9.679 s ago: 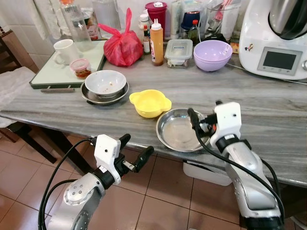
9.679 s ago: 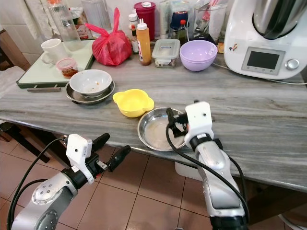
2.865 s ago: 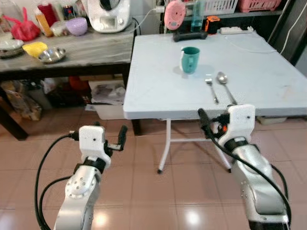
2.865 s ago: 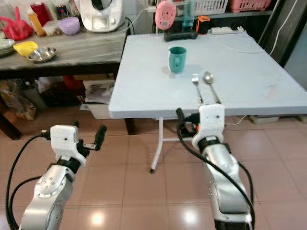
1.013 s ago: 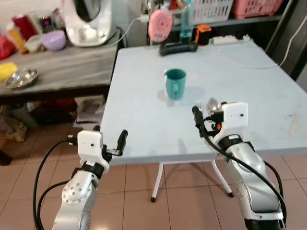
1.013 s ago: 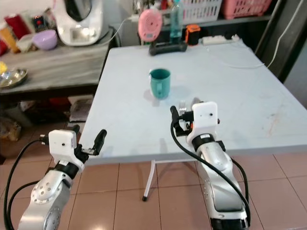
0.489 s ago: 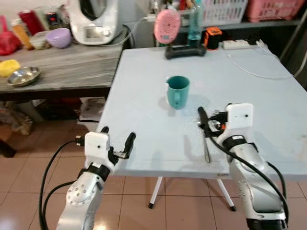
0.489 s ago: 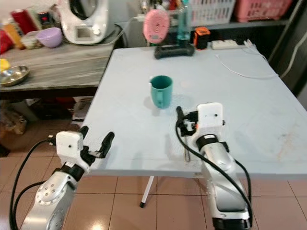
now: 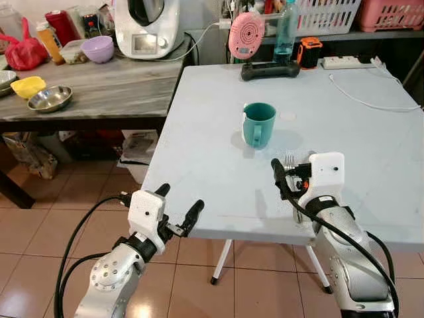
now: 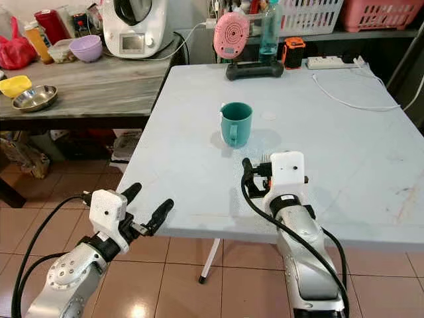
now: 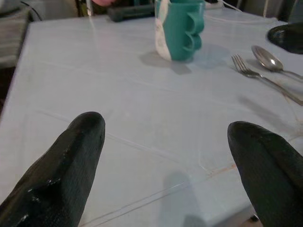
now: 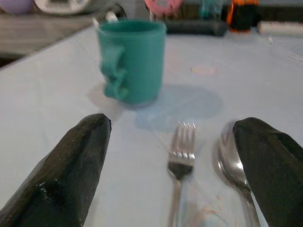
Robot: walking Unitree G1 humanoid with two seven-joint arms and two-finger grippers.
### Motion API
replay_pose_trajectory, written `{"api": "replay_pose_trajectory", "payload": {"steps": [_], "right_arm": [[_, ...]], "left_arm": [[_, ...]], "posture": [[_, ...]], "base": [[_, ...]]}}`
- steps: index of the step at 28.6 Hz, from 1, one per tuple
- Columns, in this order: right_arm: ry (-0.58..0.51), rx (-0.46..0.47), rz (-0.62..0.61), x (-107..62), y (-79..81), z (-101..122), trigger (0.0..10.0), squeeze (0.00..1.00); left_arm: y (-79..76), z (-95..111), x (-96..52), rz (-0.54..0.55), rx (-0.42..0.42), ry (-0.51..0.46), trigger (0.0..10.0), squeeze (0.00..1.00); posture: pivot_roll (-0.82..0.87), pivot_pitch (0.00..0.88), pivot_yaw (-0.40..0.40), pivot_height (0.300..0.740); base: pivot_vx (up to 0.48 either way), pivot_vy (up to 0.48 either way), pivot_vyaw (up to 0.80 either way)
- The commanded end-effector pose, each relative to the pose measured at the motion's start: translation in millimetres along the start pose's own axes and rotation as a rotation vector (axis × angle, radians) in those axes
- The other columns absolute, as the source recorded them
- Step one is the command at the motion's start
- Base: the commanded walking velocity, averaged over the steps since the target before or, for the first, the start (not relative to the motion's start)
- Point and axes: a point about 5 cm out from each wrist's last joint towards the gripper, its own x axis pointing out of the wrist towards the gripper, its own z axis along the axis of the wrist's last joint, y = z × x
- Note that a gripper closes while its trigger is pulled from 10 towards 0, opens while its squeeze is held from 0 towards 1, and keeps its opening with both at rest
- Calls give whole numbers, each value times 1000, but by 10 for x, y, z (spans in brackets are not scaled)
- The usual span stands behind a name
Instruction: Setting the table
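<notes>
A teal mug [image 9: 258,124] stands upright near the middle of the white table [image 9: 212,165]. A fork [image 12: 181,151] and a spoon [image 12: 234,163] lie side by side on the table, on my side of the mug. My right gripper [image 9: 293,173] hovers low over the fork and spoon, open and empty, its fingers [image 12: 75,170] spread to either side of them. My left gripper [image 9: 177,204] hangs open and empty just before the table's front left edge, pointing across the tabletop at the mug [image 11: 179,29].
A grey counter [image 9: 112,93] to the left carries a steel dish [image 9: 50,98], a yellow bowl [image 9: 28,86], a purple bowl [image 9: 99,48] and a white kitchen machine [image 9: 144,26]. A pink fan [image 9: 245,34], a power strip [image 9: 348,63] and a white cable [image 9: 358,99] lie at the table's far side.
I have walked from the grey counter to the white table. Over the last second the view has shifted slightly and the right gripper now stands over the fork. Both grippers stay open.
</notes>
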Motion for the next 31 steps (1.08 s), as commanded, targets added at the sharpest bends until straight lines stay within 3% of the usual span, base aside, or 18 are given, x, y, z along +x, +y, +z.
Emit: {"api": "replay_pose_trajectory", "payload": {"steps": [1,16,31], "right_arm": [[26,13,-8,-2,-13,-31,10000,0],[167,6,-40,-75,-136,-232,10000,0],[240,70,10,-21,-72,-329,10000,0]], "left_arm": [[4,13,-21,-22,9,9,10000,0],[-87,-23,-12,-88,-15,16,10000,0],[-102,-4,30,-128,-41,21,10000,0]], "posture": [[-128,89,101,740],[-146,110,82,740],[-151,103,86,740]], "base": [[0,0,0],[0,0,0],[0,0,0]]}}
